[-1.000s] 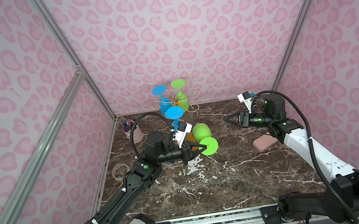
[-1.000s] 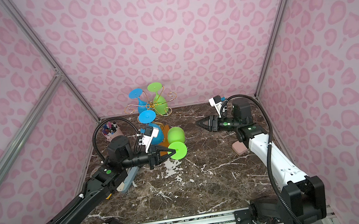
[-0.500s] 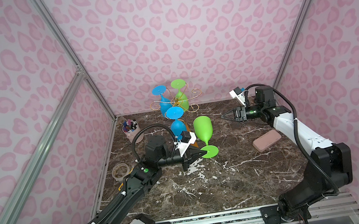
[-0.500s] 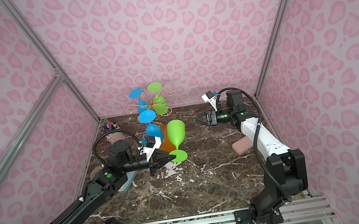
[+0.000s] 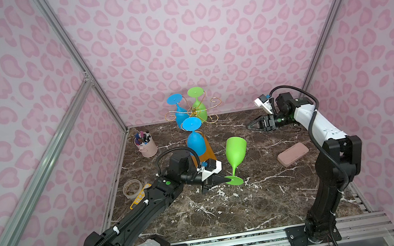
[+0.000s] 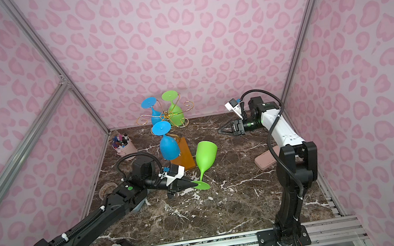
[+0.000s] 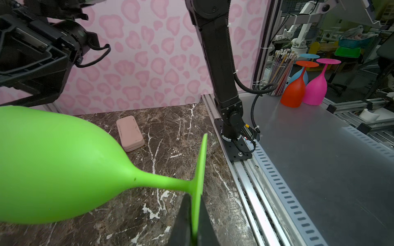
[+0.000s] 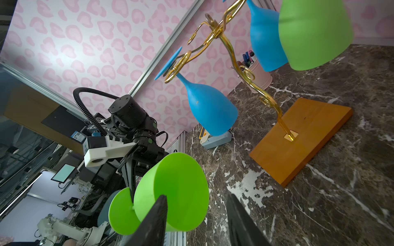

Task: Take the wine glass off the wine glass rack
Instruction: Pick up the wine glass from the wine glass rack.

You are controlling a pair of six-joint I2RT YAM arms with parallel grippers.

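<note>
Here, near centre, the left gripper [image 5: 222,178] is clenched on the rim of the flat foot of the green wine glass [image 5: 236,152]. The glass is clear of the rack and tilted, its bowl leaning up toward the far right. Whether the foot touches the marble table [image 5: 267,205] cannot be told. The glass appears to be matte moulded plastic, so it is judged light, stiff and hardly fragile. A thin smooth disc pinched at its edge may pivot or slip, though, and the stem would likely give a surer hold. Just left and beyond stands the wine glass rack [image 5: 207,151], its wooden base beside the glass. From its scroll arms hang, inverted, the nearer blue glass [image 5: 195,143], the farther blue glass [image 5: 180,112] and the hanging green glass [image 5: 200,108]. At far right the right gripper [image 5: 250,126] hovers with fingers parted, grasping nothing.
</note>
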